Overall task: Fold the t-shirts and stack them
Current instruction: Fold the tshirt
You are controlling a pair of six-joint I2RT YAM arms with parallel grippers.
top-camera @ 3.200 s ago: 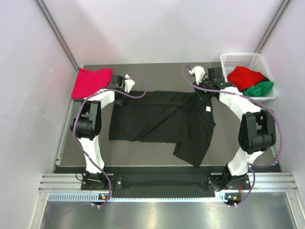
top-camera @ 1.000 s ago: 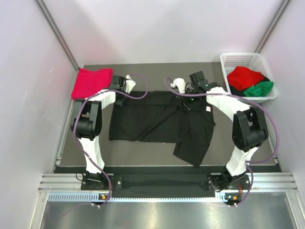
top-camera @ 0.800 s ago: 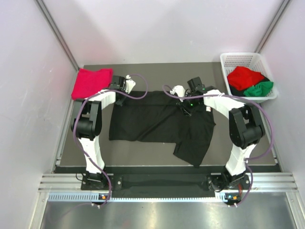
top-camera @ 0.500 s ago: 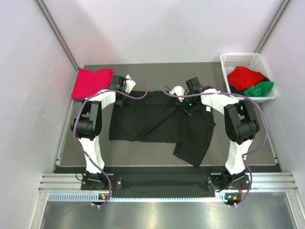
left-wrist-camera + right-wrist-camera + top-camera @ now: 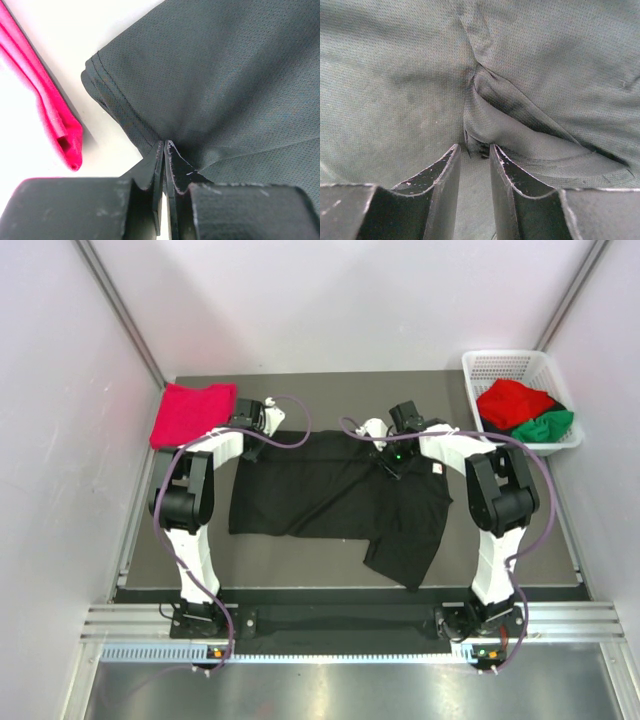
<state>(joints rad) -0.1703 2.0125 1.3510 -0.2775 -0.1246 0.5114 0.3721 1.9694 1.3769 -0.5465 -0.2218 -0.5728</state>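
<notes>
The black t-shirt (image 5: 330, 490) is lying spread across the middle of the dark table (image 5: 300, 552), its small white tag (image 5: 436, 468) showing toward the right and one flap trailing toward the near edge. Both arms are reaching out to its far side.

The left gripper (image 5: 164, 148) is pinching the tee close to its stitched hem, jaws pressed together with the cloth puckering up into them. Just beside that corner, but apart from it, the crimson-pink t-shirt (image 5: 50, 110) is sitting folded at the far left of the table.

The right gripper (image 5: 475, 150) is pressing down onto the black cloth near the middle of the far edge. Its jaws are standing a little apart, and a raised fold of fabric is lying right at their tips (whether any of it is caught between them, I can't tell from here).

In the far right corner the white mesh basket (image 5: 520, 362) is holding a bright red t-shirt (image 5: 512, 400) bunched on top and a green t-shirt (image 5: 546, 425) beside it.
</notes>
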